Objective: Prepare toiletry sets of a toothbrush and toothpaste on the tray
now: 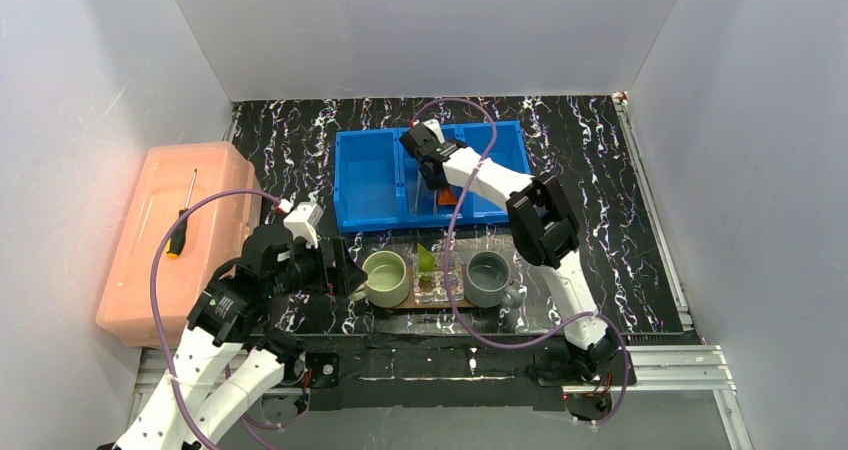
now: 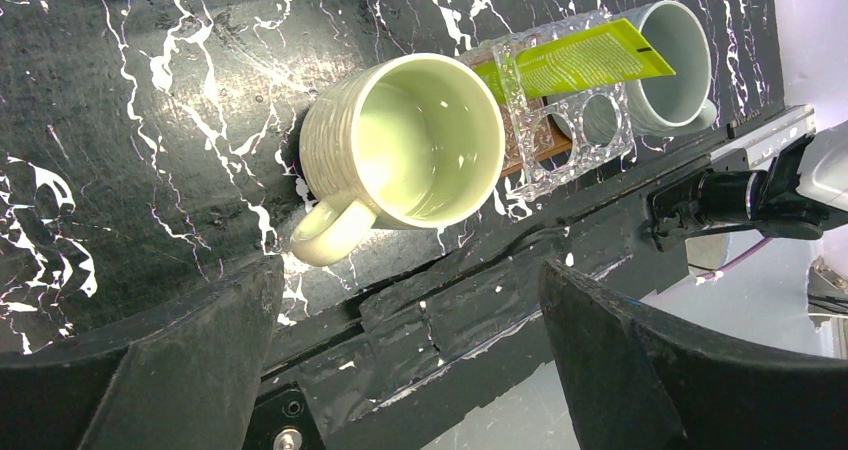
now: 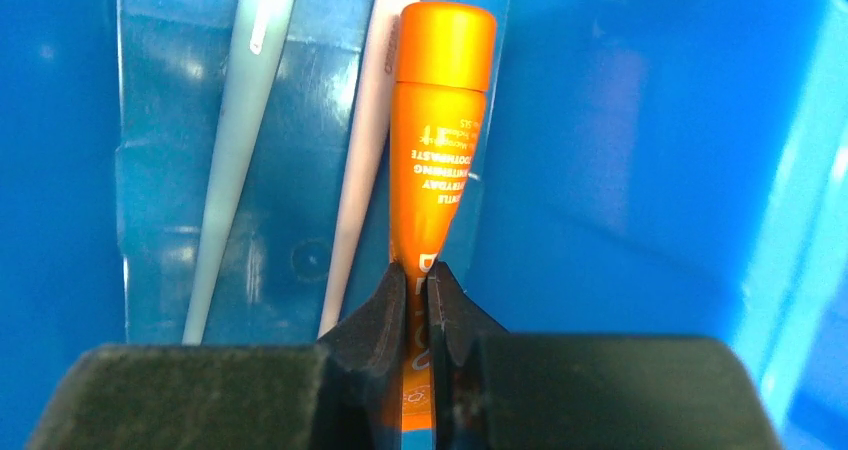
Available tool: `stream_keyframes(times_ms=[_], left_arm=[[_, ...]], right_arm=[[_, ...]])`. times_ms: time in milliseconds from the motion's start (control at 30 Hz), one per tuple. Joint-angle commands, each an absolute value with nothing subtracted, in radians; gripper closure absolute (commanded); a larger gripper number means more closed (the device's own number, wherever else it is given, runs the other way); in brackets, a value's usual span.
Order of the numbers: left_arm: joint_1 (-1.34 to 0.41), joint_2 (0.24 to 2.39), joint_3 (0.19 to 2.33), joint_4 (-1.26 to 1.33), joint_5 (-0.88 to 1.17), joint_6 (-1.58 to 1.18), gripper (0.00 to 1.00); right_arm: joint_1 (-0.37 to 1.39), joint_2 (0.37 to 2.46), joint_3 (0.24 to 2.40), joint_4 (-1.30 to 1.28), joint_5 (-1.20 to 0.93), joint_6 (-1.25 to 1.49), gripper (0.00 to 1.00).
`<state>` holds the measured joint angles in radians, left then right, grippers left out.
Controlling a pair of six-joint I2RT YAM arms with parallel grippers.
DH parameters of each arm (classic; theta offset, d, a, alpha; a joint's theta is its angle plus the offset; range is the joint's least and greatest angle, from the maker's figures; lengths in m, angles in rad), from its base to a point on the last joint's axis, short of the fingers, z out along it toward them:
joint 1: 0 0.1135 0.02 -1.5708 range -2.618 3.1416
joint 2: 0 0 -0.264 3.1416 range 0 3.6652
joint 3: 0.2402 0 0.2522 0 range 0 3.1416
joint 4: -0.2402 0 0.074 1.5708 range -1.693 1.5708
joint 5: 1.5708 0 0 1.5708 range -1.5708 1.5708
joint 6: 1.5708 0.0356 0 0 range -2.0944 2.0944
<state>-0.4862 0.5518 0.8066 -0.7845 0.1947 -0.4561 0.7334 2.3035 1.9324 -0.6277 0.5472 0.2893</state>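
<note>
My right gripper (image 3: 418,275) is shut on the flat end of the orange tube (image 3: 440,120), inside the blue bin's middle compartment (image 1: 440,185). Two pale toothbrushes (image 3: 240,120) (image 3: 365,140) lie on the bin floor just left of the tube. The lime-green tube (image 1: 426,260) (image 2: 575,58) stands tilted in a clear holder (image 2: 570,140) on the dark-brown tray (image 1: 400,308), between two mugs. My left gripper (image 1: 345,270) (image 2: 408,270) is open and empty, just left of the green mug (image 2: 410,140).
A grey mug (image 1: 488,277) stands on the tray's right end. The blue three-compartment bin (image 1: 365,185) sits behind the tray. A pink lidded box (image 1: 140,260) with a screwdriver (image 1: 182,220) on it stands at the left.
</note>
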Motion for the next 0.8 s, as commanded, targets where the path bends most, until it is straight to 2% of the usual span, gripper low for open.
stream_keyframes(times_ms=[0, 433, 767], left_arm=[[-0.482, 0.561, 0.801, -0.779, 0.198, -0.445, 0.02], [-0.482, 0.572, 0.801, -0.781, 0.199, -0.445, 0.02], [-0.482, 0.588, 0.802, -0.782, 0.196, -0.448, 0.02]], right_arm=[[0.736, 2.159, 1.892, -0.562, 0.554, 0.288, 0.98], [0.745, 1.897, 1.726, -0.457, 0.491, 0.216, 0.99], [0.767, 1.612, 1.513, -0.365, 0.255, 0.128, 0.99]])
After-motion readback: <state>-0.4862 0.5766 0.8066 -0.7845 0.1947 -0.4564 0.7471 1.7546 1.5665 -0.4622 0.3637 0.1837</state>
